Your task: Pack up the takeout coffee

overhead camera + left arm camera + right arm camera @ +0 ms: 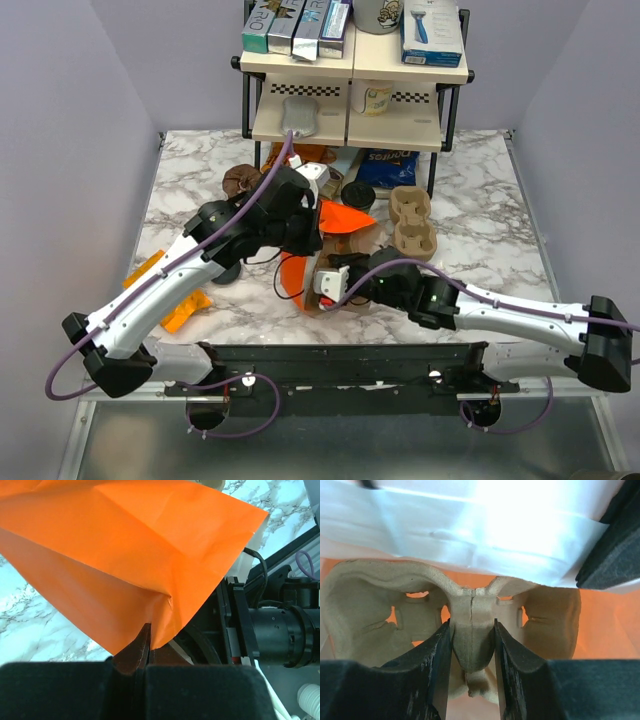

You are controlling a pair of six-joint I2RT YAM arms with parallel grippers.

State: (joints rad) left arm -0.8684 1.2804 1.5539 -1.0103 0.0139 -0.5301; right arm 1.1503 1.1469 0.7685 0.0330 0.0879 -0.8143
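Orange bag cut by edges; carrier bottom behind right pincer

The left gripper was positioned at the upper edge of the orange bag, at the centre of the table. The right gripper was at the bag's lower part. Pulp carriers lay just right of the bag, in front of the rack.

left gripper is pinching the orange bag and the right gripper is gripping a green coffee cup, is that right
Not quite. The right gripper is closed on the centre ridge of a brown pulp cup carrier, not on a green coffee cup; the right wrist view shows this. The rest holds: the left gripper is pinching the edge of the orange bag.
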